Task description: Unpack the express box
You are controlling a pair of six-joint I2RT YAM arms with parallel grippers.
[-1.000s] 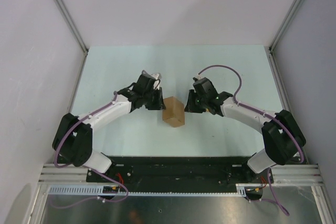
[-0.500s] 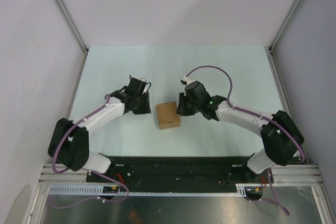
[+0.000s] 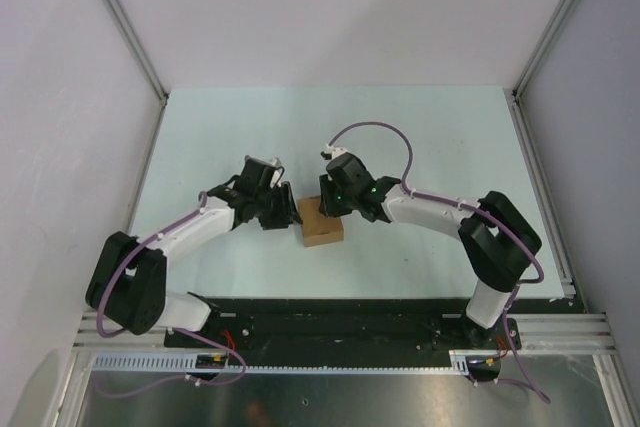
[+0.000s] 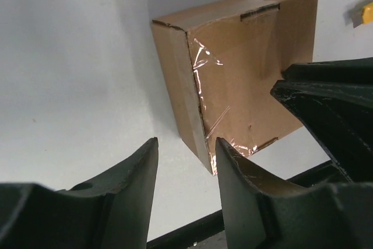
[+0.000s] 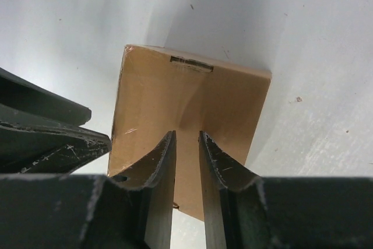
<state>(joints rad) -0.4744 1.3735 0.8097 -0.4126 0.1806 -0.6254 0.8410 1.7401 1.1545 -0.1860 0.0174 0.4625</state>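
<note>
The express box (image 3: 321, 226) is a small brown cardboard cube that rests flat on the table's middle front, its seams sealed with clear tape (image 4: 207, 94). My left gripper (image 3: 287, 211) is open and empty at the box's left side, and the near corner of the box (image 4: 233, 80) lies just ahead of its right finger (image 4: 245, 185). My right gripper (image 3: 328, 205) hangs over the box's top far edge. Its fingers (image 5: 160, 167) are almost together with only a thin gap and nothing between them, above the box top (image 5: 192, 103). The right gripper's fingers also show in the left wrist view (image 4: 332, 109).
A small yellow and grey item (image 4: 362, 13) lies on the table beyond the box in the left wrist view. The pale table (image 3: 220, 127) has white side walls and a black base rail (image 3: 330, 317) at the front.
The box has gone from turned and tipped on a corner to flat and square. My right gripper has moved left over the box top. My left gripper drew back, then came to the box's left side.
</note>
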